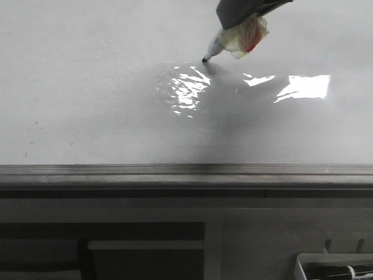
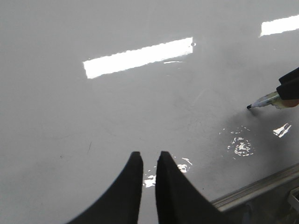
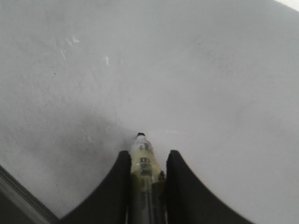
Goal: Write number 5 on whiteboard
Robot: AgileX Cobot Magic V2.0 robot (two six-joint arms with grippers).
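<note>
Glossy and still blank, the whiteboard (image 1: 87,87) lies under the right hand (image 3: 147,170), clenched midway on a light, stiff marker (image 3: 142,161), tip near the slippery board; left hand (image 2: 148,175) nearly closed, empty.

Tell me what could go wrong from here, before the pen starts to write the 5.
1. The right tool holds the marker tilted, its tip at the whiteboard. No stroke shows yet, so it may skip or press too hard.
2. Glare patches lie just below the tip and could hide thin black lines.
3. The marker looks wrapped in tape, so it may slip between the fingers.
</note>
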